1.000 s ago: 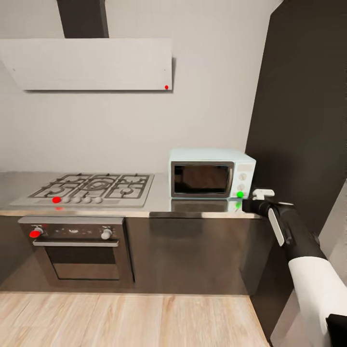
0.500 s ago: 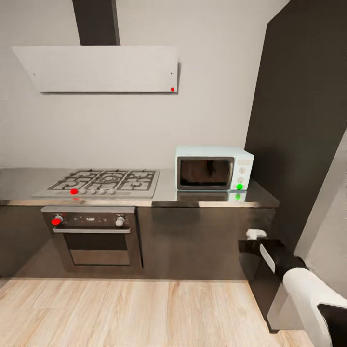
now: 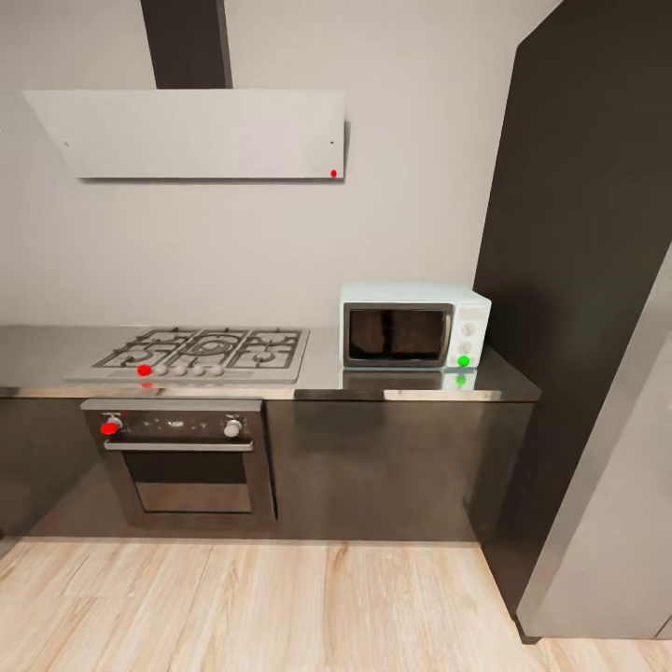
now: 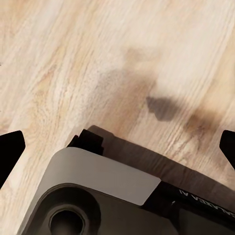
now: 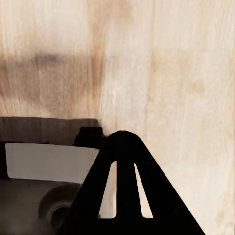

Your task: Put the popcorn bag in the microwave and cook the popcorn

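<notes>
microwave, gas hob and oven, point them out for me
microwave [image 3: 394, 334], head view, on its dark glass door
gas hob [image 3: 207, 349], head view, on the black grates
oven [image 3: 184, 481], head view, on its door glass below the bar handle

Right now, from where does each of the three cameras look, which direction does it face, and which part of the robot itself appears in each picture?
Head view: high on the robot, facing forward at the kitchen wall, with the microwave on the countertop, beside the gas hob.
Left wrist view: on the left arm, facing down at the wooden floor; the dark fingertips stand far apart at the edges, above the grey robot base.
Right wrist view: on the right arm, facing down at the floor; the right gripper is pressed to one point.
Both wrist views share the floor and base.
</notes>
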